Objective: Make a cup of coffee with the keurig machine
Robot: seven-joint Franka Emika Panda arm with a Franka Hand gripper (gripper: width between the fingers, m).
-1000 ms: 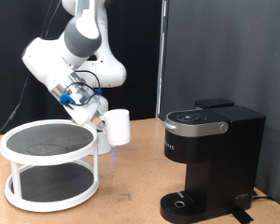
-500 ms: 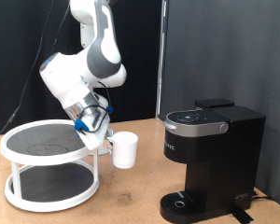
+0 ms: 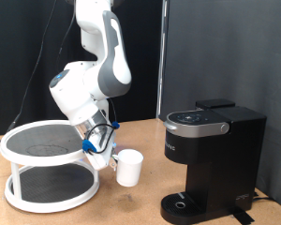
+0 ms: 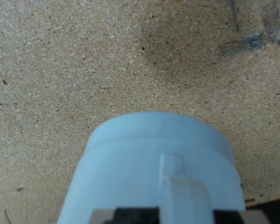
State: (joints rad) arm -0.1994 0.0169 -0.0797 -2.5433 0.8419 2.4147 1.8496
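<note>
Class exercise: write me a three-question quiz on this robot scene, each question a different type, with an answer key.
1. True or false: the gripper holds the cup.
2. The cup is: A) on the drip tray, B) between rack and machine, C) on the rack.
3. Fill in: the machine's lid is ____.

Key: 1 true; 2 B; 3 closed.

table (image 3: 131,202): wood | on it: white two-tier stand (image 3: 49,169); keurig machine (image 3: 211,164)
</note>
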